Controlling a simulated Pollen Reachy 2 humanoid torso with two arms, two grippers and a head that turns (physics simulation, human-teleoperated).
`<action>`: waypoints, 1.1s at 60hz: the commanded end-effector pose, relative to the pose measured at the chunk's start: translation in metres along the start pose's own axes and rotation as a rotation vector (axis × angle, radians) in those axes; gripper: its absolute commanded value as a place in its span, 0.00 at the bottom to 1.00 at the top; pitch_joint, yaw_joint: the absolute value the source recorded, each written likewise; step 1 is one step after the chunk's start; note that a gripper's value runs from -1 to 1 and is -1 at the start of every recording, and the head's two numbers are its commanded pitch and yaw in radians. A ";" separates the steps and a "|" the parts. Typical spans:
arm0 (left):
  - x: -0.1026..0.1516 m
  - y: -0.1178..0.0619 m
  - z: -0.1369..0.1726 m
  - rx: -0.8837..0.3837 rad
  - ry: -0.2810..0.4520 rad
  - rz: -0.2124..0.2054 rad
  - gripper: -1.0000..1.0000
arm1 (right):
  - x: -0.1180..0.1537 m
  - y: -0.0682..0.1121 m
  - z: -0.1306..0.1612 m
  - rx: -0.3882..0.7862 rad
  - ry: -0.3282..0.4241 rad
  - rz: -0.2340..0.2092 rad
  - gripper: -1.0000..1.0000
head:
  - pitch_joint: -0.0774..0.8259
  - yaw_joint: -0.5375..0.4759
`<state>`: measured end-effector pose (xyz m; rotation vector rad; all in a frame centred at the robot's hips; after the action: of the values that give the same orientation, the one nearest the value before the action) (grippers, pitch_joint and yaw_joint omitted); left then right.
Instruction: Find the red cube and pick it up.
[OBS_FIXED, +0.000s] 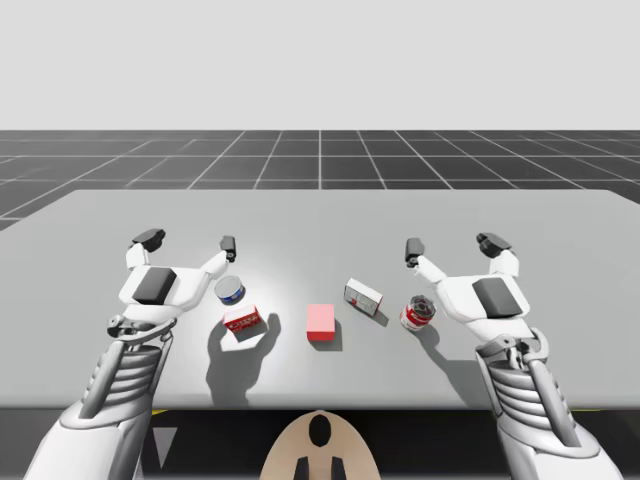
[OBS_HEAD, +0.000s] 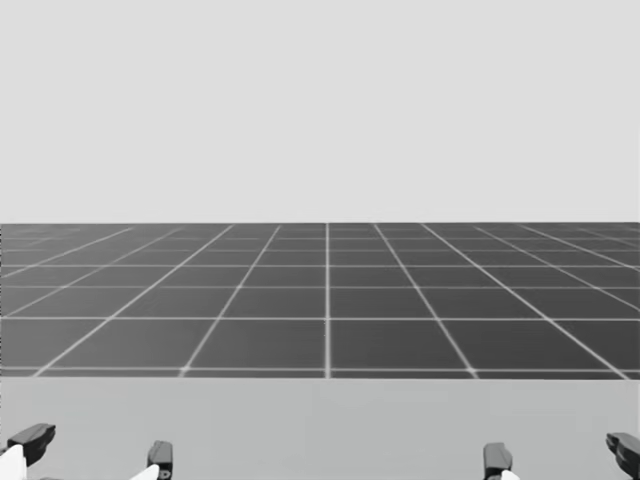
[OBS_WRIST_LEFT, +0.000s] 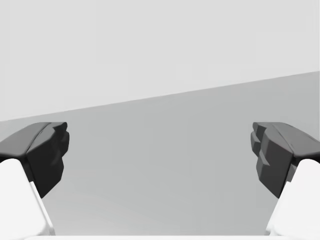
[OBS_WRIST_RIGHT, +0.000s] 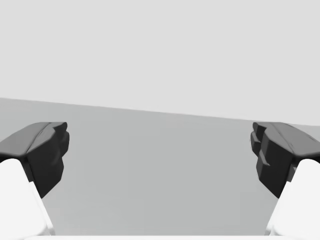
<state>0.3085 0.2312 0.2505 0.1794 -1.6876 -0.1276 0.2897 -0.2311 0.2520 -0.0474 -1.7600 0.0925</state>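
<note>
Grey table (OBS_FIXED: 320, 215) below, left gripper (OBS_FIXED: 190, 241) and right gripper (OBS_FIXED: 452, 245) hover pointing forward, both spread wide.

Our pale grey counter (OBS_FIXED: 560, 300) is plain; the dark grey floor (OBS_FIXED: 320, 155) beyond carries a light grid of lines. We see the red cube (OBS_FIXED: 320, 322) with a paler, pinkish top, a blue-and-white round can (OBS_FIXED: 230, 291), a red-and-white round can (OBS_FIXED: 418, 312), a red-and-white box (OBS_FIXED: 243, 320) and a white box with a red side (OBS_FIXED: 363, 295). Our left end effector (OBS_FIXED: 190, 243) and right end effector (OBS_FIXED: 453, 246) are white with black fingertips
</note>
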 end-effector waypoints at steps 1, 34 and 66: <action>-0.001 0.000 0.000 0.000 0.000 -0.004 0.00 | -0.002 0.002 0.002 -0.038 -0.016 -0.006 0.00 | 0.10 0.55; -0.002 -0.001 -0.001 -0.012 0.001 -0.016 0.00 | -0.002 0.002 -0.001 0.015 0.021 0.002 0.00 | 0.37 0.52; -0.001 -0.002 0.000 -0.021 0.004 -0.032 0.00 | -0.002 0.004 -0.001 0.022 0.024 0.035 0.00 | 0.70 0.52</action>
<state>0.3093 0.2301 0.2490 0.1894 -1.6806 -0.1649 0.2912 -0.2278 0.2499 -0.0564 -1.7351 0.1296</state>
